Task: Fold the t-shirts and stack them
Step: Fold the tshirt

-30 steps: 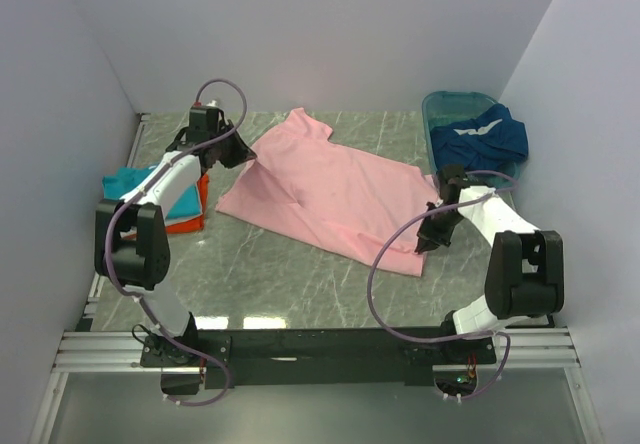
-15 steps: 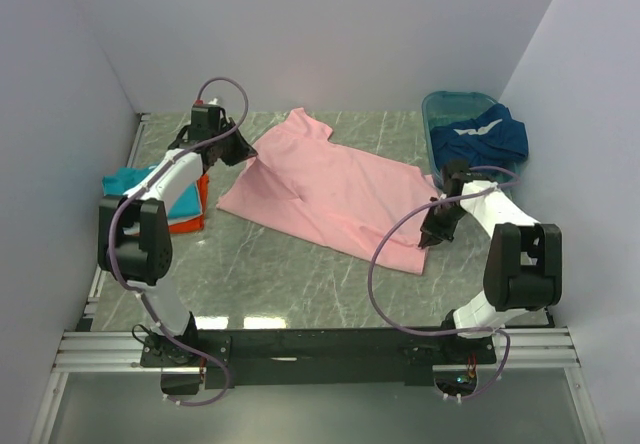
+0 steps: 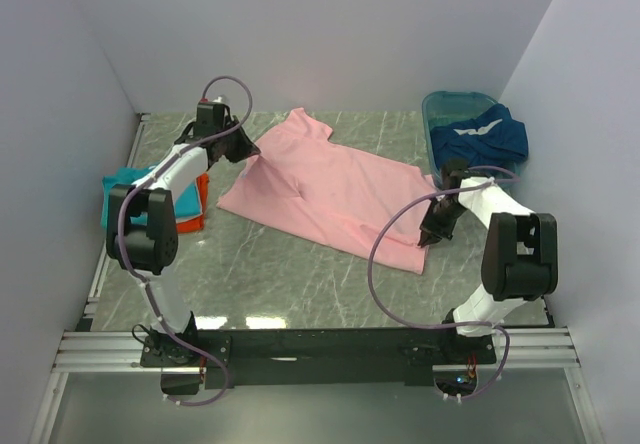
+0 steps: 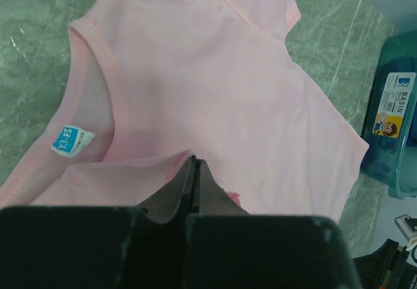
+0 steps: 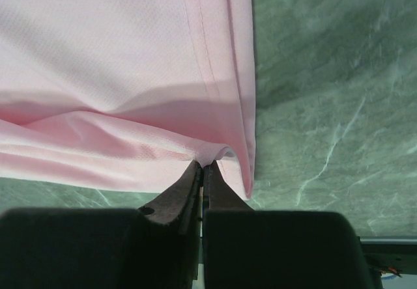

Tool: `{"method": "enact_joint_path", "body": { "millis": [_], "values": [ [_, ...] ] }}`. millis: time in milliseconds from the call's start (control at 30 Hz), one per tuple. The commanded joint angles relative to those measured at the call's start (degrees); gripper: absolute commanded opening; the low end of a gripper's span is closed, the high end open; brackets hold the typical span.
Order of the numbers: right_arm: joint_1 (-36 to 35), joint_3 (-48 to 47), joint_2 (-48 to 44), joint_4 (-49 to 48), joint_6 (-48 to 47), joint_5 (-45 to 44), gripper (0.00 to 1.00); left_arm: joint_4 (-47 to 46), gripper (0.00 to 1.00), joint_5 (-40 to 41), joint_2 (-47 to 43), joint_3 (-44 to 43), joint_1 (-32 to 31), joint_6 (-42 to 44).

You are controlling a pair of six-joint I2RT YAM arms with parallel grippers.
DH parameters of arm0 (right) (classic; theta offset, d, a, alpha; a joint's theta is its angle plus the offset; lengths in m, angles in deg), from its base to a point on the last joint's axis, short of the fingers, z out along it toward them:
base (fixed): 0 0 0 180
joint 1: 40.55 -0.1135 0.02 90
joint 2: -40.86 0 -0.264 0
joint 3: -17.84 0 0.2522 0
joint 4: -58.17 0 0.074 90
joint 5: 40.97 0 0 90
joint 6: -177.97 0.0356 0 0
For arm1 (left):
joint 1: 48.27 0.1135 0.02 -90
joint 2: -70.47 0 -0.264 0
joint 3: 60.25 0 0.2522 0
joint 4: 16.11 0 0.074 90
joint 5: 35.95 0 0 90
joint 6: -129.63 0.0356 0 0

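The light pink t-shirt (image 3: 330,189) lies spread across the middle of the marble table, its collar and size label (image 4: 73,139) showing in the left wrist view. My left gripper (image 3: 250,153) is shut on a raised fold of pink cloth (image 4: 130,168) at the shirt's left edge, near the collar. At the near right corner my right gripper (image 3: 426,240) is shut on the hem (image 5: 221,147), which puckers up between the fingers. A teal shirt (image 3: 122,180) and an orange shirt (image 3: 190,221) lie stacked at the left. A dark blue shirt with white trim (image 3: 480,139) sits at the back right.
The dark blue shirt rests in a teal plastic basin (image 3: 440,100) in the back right corner, also seen at the right edge of the left wrist view as the basin (image 4: 397,133). White walls close in the table on three sides. Bare marble (image 3: 280,274) shows in front of the pink shirt.
Both arms have stretched a little farther back with their pinched cloth. The left elbow has swung toward the rear; the pink shirt's outline has barely shifted.
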Motion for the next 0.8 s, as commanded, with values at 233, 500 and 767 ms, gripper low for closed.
{"method": "enact_joint_path", "body": {
  "millis": [233, 500, 767],
  "values": [
    [0.57, -2.25, 1.71, -1.75, -0.47, -1.06, 0.00, -2.27, 0.00, -0.22, 4.48, -7.40, -0.87, 0.31],
    [0.57, -1.37, 1.79, -2.37, 0.06, -0.97, 0.00, -1.74, 0.00, -1.53, 8.52, -10.13, -1.31, 0.74],
    [0.57, -2.78, -0.05, -2.10, 0.59, -1.23, 0.16, -0.25, 0.50, 1.44, 10.64, -12.85, -1.75, 0.57]
  ]
}}
